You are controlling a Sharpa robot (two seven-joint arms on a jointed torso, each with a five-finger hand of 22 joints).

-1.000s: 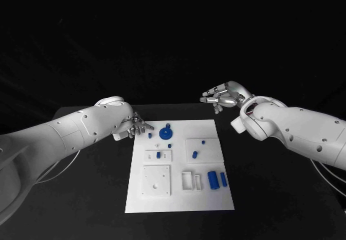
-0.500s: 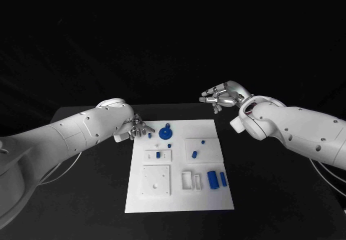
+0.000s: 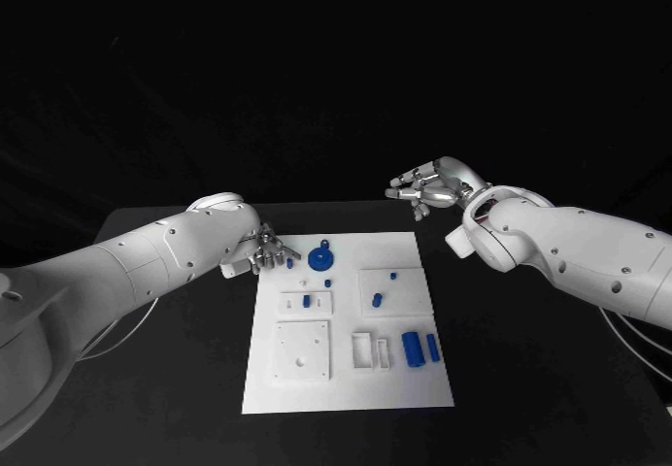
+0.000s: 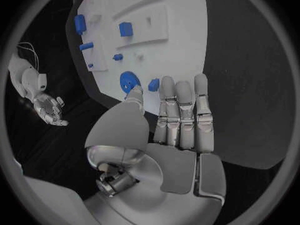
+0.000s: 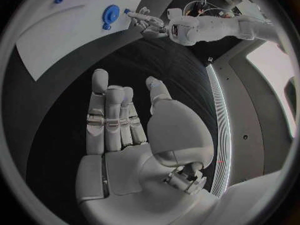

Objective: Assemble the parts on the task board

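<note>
Lying lengthwise down the middle of the black table (image 3: 532,388), the white board (image 3: 351,388) has its bare end nearest the robot. A little further up sits a raised white square plate (image 3: 303,351), and beside it a white slotted holder (image 3: 363,350), then a stubby blue cylinder (image 3: 414,349) and a thinner blue bar (image 3: 434,347), all close together in a row. Beyond these come two more raised white plates: one (image 3: 308,303) carries a small blue block (image 3: 307,301), the other (image 3: 393,289) a slanted blue peg (image 3: 380,300) and a tiny blue stud (image 3: 395,275). Another little blue stud (image 3: 328,282) sits between the plates and the far end.

Near the far end lies a round blue disc (image 3: 320,259) with a small tab. Just beside it, at the board's far left corner, the left hand (image 3: 260,250) is down at table level with its fingers straight and side by side, thumb apart, holding nothing; a short blue peg (image 3: 291,262) lies at its fingertips, and whether they touch it I cannot tell.

Furthest off, the right hand (image 3: 434,185) hangs in the air past the board's far right corner, well apart from every part. Its palm is spread, fingers relaxed, nothing in it.
</note>
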